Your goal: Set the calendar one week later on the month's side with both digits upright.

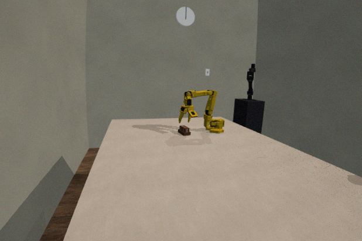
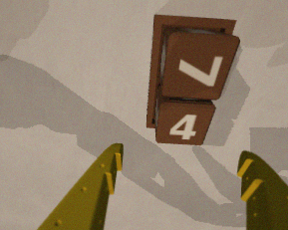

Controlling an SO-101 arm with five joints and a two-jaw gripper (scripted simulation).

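Observation:
The brown calendar tray (image 1: 182, 132) stands on the table in front of the yellow arm. In the wrist view the tray (image 2: 191, 79) holds two brown cubes side by side. The far cube (image 2: 200, 65) shows a white 7 on top, turned on its side. The near cube (image 2: 185, 122) shows a white 4 on top. The side with the month's name is not visible. My gripper (image 1: 184, 121) hangs above the tray, a little behind it. Its fingers are open and empty.
The arm's yellow base (image 1: 216, 125) stands just right of the tray. A black pedestal with a black robot arm is beyond the table's far right edge. A wall clock (image 1: 185, 16) hangs on the back wall.

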